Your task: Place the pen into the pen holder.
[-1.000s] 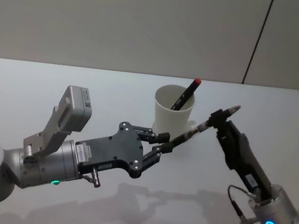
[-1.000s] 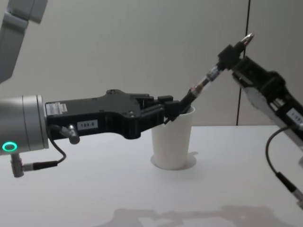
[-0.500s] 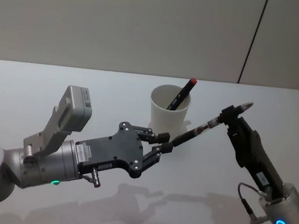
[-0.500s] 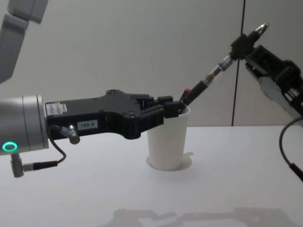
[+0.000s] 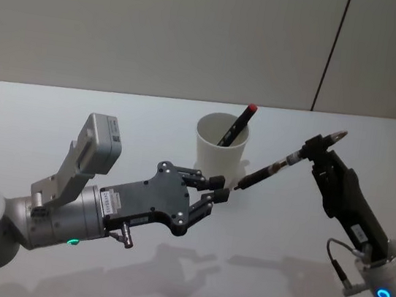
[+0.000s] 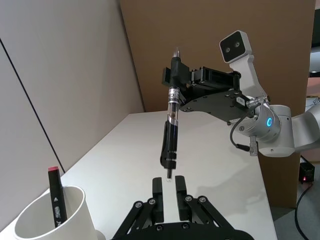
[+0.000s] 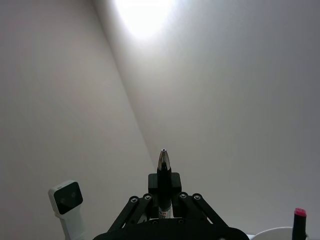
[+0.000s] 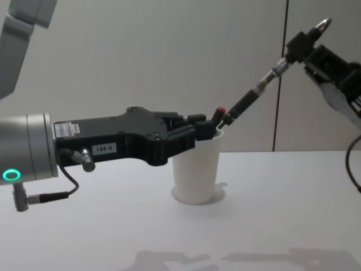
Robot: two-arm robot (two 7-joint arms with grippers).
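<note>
Table (image 5: 56, 110), pale and smooth, meets a plain beige wall (image 5: 156, 24).

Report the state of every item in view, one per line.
pen: leaning inside the pen holder, red tip up.
pen holder: upright on the table, pen inside.
second pen: in the air, gripped near its metal tip, free end pointing at the left claw.
right claw: shut on the second pen.
left claw: nearly shut, empty.
</note>
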